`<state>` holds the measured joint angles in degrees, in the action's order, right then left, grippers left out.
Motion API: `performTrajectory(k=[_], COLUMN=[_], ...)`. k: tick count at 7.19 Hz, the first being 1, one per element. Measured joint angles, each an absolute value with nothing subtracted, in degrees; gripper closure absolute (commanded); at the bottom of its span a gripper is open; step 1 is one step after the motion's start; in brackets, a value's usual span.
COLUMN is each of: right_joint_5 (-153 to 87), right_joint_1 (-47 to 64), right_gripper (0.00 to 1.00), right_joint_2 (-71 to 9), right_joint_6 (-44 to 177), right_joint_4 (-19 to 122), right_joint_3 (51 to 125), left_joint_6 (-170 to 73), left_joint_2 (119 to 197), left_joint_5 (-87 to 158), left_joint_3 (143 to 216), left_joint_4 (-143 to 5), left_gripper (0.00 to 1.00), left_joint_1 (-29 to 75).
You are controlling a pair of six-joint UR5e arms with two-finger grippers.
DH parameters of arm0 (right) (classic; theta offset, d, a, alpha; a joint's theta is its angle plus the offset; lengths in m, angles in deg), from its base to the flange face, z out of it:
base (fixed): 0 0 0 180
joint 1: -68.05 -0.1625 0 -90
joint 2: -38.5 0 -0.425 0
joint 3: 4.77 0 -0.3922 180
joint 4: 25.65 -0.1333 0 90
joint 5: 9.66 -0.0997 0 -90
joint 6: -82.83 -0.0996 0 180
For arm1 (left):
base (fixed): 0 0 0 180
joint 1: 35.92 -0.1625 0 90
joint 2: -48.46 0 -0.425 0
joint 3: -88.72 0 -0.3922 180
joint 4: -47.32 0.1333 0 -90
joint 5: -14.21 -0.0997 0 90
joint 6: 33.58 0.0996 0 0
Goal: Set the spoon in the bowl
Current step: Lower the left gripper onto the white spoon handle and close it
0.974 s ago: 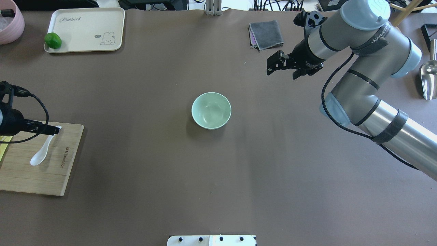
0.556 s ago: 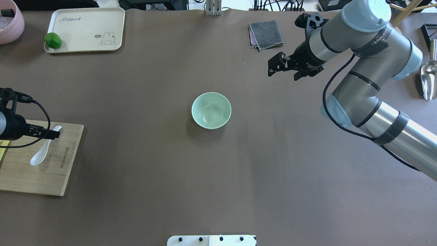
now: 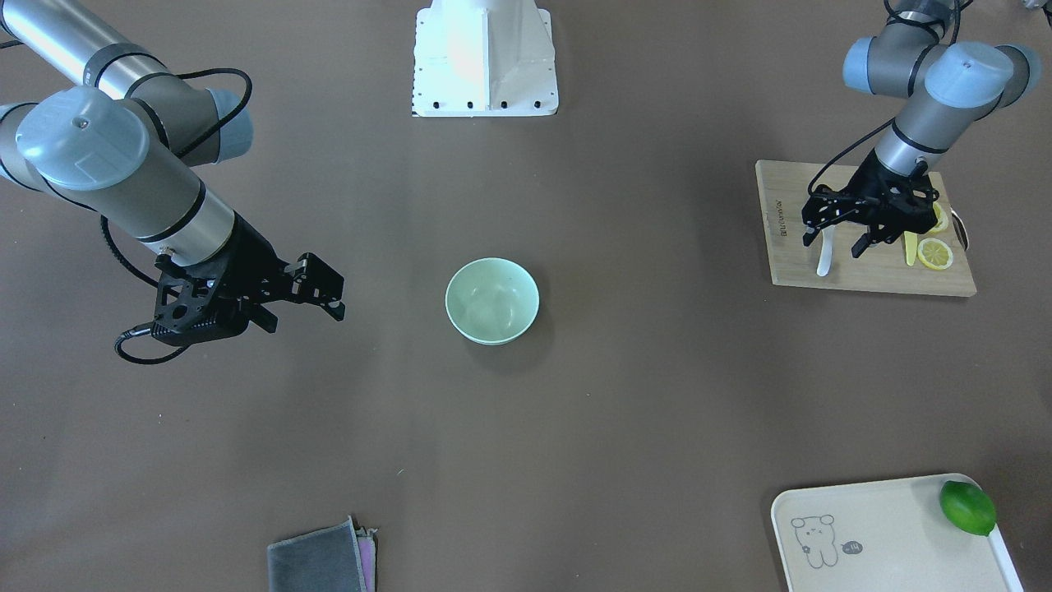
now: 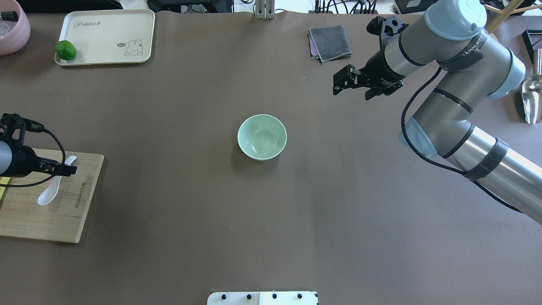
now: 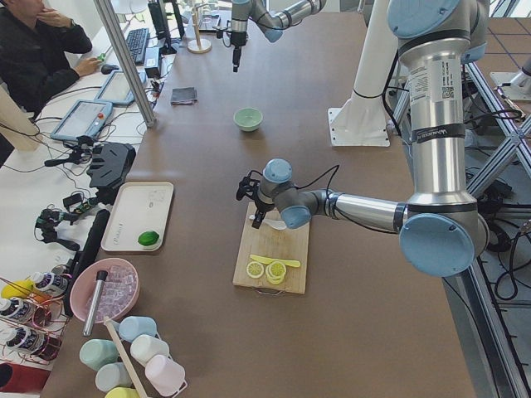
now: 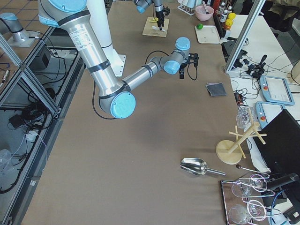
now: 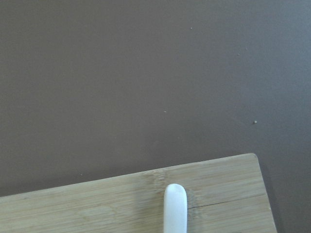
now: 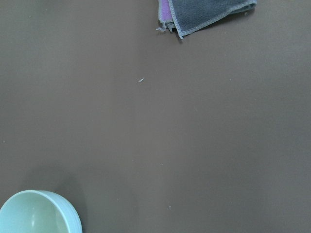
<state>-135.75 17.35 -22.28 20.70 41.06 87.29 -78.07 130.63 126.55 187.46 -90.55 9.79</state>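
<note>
Brown matting covers the bench (image 4: 178,237), and a pale mint-green bowl (image 4: 262,137) stands upright at its middle with nothing in it.

Far to the robot's left of the bowl, the left fingers (image 3: 860,243) point down over a wooden cutting board (image 4: 63,220). The 2 of them are apart, 1 on each side of the white spoon (image 3: 823,256), and they are not closed on it. How low they hang over it is hard to judge. The spoon lies flat on the board, well apart from the bowl, with its scoop toward the robot and its handle toward the board's far edge. The left wrist view shows only the rounded handle end (image 7: 175,206) resting on the wood, just short of that edge. On the same board, on the side away from the bowl, lie 2 lemon slices (image 3: 935,253) and a slim yellow knife (image 3: 911,247).

Beyond the bowl and to its right, the right fingers (image 4: 341,82) hang above bare bench, spread wide and holding nothing. Farther from the bowl on that side lies a folded grey cloth (image 4: 330,42). A metal scoop (image 4: 532,95) lies at the bench's right end. Beyond the bowl to its left sits a cream tray (image 4: 106,36) with a green lime (image 4: 65,50) at its outer edge.
</note>
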Motion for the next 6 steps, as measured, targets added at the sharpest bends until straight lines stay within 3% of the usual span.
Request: performTrajectory(k=[6], right_joint_5=[-135.78], right_joint_1=[17.34], right_gripper=[0.0], right_joint_2=[-22.63], right_joint_6=[20.45], right_joint_4=[40.94], right_joint_3=[87.22], left_joint_6=[-78.06], left_joint_2=[130.53], left_joint_5=[125.33], left_joint_3=[187.31], left_joint_4=[-90.65], left_gripper=[0.48], left_joint_1=[8.46])
